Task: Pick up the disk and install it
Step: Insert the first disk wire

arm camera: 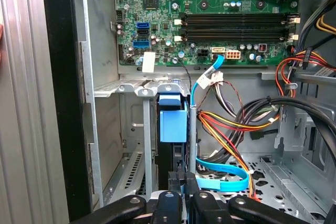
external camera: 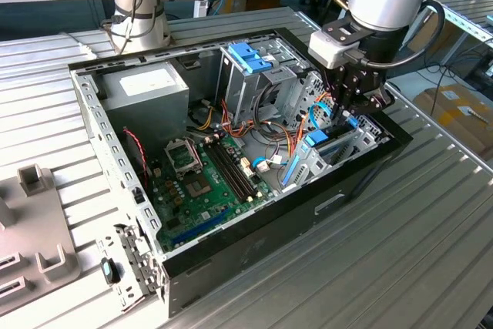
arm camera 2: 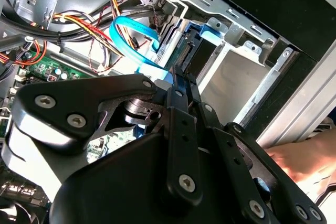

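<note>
Claw [arm camera: 182, 181]: nearly closed, pinching the disk [arm camera: 172, 124] by its upper edge.
Disk: standing on edge in a bay [arm camera: 131, 91] slot, at the case's [external camera: 254, 248] 3 o'clock in the exterior view.
Handling: probably stiff, fairly heavy, shock-sensitive; best held by the blue rail [arm camera: 172, 100], not the flat faces.
</note>
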`<state>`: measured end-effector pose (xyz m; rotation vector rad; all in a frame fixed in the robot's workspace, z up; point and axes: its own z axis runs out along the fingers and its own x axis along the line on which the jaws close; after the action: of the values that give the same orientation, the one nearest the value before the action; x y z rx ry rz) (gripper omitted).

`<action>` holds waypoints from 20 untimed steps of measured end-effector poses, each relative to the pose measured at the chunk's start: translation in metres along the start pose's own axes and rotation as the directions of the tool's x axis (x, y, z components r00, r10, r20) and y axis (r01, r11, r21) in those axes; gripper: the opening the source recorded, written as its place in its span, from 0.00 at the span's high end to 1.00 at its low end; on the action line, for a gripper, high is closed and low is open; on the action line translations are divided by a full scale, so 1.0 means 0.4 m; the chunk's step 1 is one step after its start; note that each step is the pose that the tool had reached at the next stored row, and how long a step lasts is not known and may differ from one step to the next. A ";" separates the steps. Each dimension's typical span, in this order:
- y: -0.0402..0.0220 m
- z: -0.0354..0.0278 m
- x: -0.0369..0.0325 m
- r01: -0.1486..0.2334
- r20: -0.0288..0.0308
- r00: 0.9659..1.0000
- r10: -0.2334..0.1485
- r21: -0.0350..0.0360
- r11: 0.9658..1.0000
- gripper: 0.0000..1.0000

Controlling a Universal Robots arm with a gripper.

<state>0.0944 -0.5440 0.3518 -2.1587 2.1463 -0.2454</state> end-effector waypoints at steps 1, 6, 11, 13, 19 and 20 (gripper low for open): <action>0.000 0.000 0.000 0.000 0.000 1.000 0.000 0.000 1.000 0.84; 0.004 0.000 0.000 0.000 0.002 1.000 0.000 0.005 1.000 0.84; 0.009 0.000 0.000 -0.001 0.007 1.000 0.001 0.012 1.000 0.84; 0.009 0.000 0.000 -0.001 0.007 1.000 0.001 0.013 1.000 0.84; 0.010 0.002 0.000 -0.001 0.007 1.000 0.001 0.016 1.000 0.84; 0.010 0.002 0.000 -0.001 0.007 1.000 0.001 0.016 1.000 0.84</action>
<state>0.0908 -0.5441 0.3503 -2.1472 2.1341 -0.2534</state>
